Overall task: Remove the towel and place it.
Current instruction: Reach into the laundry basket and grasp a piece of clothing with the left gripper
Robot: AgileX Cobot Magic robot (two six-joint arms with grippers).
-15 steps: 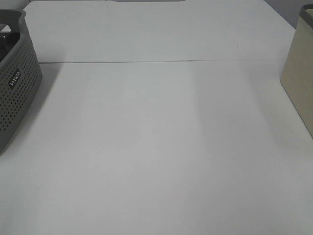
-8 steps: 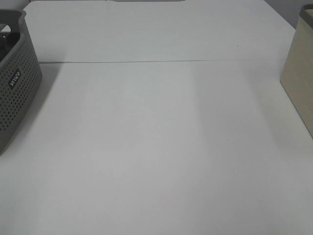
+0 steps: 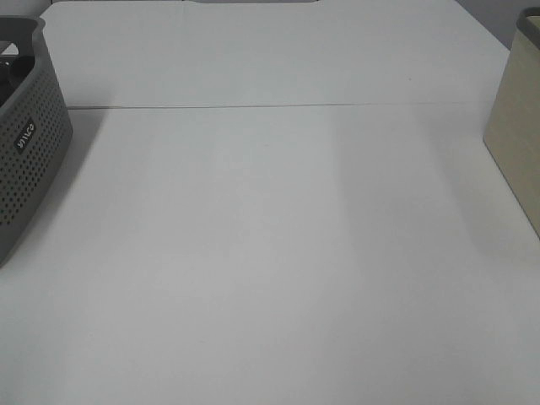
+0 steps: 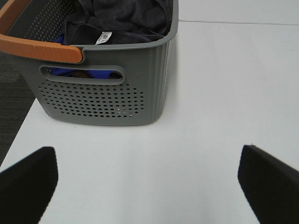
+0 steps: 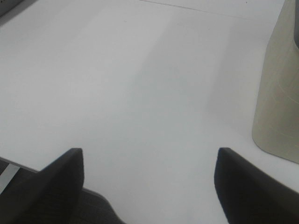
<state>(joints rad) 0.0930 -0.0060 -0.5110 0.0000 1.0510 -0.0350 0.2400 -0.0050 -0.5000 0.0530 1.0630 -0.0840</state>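
White seamed table (image 3: 270, 253), grey basket (image 4: 107, 98) holding perhaps the towel (image 4: 126, 18), left gripper (image 4: 149, 179) and right gripper (image 5: 152, 179) spread

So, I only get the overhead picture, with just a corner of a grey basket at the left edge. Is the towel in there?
Observer: Yes; the left wrist view shows the dark towel bunched inside the grey basket.
Operator: Is a claw holding it?
Observer: No, the left gripper is open, short of the basket.
Operator: And the other claw?
Observer: The right gripper is open too, empty, over the white table.
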